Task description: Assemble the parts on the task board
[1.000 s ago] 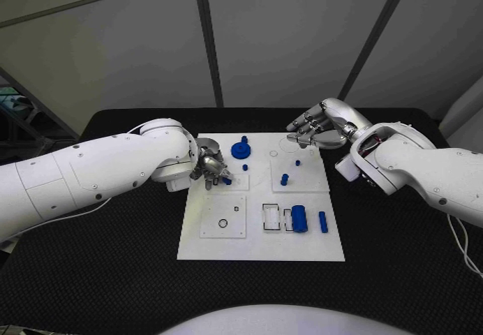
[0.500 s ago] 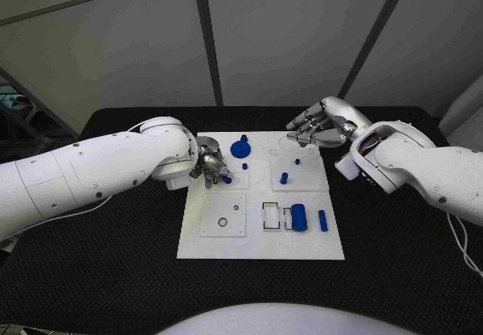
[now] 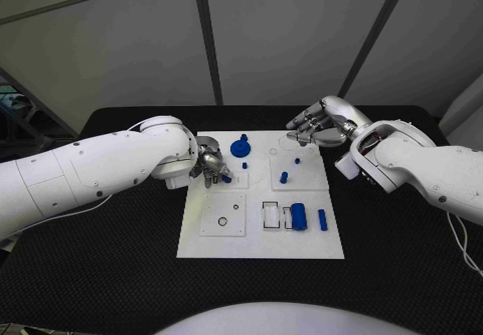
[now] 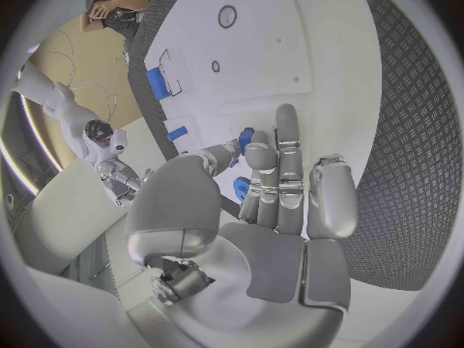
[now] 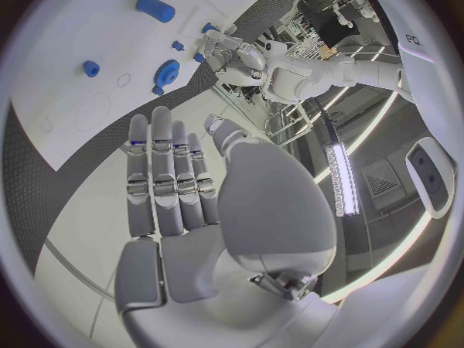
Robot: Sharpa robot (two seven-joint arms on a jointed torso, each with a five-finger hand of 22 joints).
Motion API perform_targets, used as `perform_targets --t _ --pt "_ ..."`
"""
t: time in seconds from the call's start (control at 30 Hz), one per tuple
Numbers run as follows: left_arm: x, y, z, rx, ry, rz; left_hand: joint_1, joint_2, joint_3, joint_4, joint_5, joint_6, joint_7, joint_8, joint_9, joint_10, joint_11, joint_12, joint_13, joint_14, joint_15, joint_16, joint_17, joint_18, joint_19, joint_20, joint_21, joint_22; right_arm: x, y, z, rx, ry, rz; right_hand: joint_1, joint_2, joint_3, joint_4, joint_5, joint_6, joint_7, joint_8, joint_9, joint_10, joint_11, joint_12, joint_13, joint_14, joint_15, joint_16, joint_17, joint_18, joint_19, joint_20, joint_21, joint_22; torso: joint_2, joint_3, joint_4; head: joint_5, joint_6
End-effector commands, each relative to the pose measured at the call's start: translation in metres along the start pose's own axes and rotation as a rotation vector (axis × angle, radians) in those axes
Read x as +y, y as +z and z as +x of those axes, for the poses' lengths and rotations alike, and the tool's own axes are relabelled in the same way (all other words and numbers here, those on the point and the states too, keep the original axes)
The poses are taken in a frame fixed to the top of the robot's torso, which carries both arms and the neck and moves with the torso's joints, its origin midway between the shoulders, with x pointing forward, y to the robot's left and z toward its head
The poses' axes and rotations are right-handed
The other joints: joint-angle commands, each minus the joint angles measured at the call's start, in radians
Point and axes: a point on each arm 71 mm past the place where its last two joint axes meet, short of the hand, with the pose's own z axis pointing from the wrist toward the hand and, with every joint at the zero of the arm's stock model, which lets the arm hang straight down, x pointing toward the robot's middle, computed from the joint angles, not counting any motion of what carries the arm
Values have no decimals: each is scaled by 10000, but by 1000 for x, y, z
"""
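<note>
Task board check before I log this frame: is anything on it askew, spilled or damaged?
Nothing stands out. The task board lies flat and square on the table, its blue parts sit tidily, and nothing looks spilled or broken.

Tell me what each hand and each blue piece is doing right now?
left hand: fingers on a small blue part, grip unclear
right hand: holds nothing, fingers extended together
blue gear: lying on the task board
big blue cylinder: lying on its side
blue pegs: small ones standing upright, long one lying on its side
</note>
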Motion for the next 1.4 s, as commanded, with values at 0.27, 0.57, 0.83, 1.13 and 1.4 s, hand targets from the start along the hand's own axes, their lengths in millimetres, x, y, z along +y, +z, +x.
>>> perform_targets --t 0.27,0.57,0.83,1.13,1.4 --pt "4 1 2 137 216 -440 -235 -87 585 -899 45 251 -86 -12 -98 116 -75 -17 -39 55 -51 -55 37 -625 101 -47 46 51 1 0 0 53 -10 -80 -87 39 -40 21 36 -58 -3 -54 3 -67 -20 48 16 -18 53 -54 -16 120 64 -21 -46 -10 -1 -1 6 2 -18" --pt "4 2 2 139 217 -522 -550 -93 -5 -644 42 422 -123 -58 -265 167 -100 -3 -61 61 -67 -72 69 -638 145 -68 65 118 2 0 0 60 -8 -78 -92 42 -48 34 60 -68 -2 -53 4 -85 -18 52 23 -20 56 -73 -20 121 74 -17 -76 -30 1 5 -5 3 -41" --pt "4 3 2 184 251 -536 -820 -233 -696 -411 41 585 -147 -84 -399 217 -112 36 -51 69 -76 -87 94 -650 180 -73 79 173 1 0 0 63 -9 -65 -96 38 -52 38 64 -72 0 -53 3 -92 -16 53 24 -21 57 -78 -21 122 76 -16 -85 -36 -2 3 8 -25 -59" --pt "3 3 2 167 239 -498 -1232 -129 -1820 144 34 718 -116 -118 -557 243 -89 75 -55 77 -62 -111 125 -655 203 -71 79 218 1 0 0 68 -9 -63 -96 38 -52 38 64 -72 0 -53 3 -92 -16 53 24 -21 57 -78 -21 122 76 -16 -85 -36 -13 3 0 -39 -53" --pt "1 4 2 148 229 -441 -1278 -27 -2263 348 30 755 -117 -127 -620 260 -87 108 -37 82 -62 -122 138 -658 215 -70 81 244 1 1 0 84 -9 -50 -96 38 -52 38 64 -72 0 -53 3 -92 -16 53 24 -21 57 -78 -21 122 76 -16 -85 -36 -3 6 2 -64 -36"
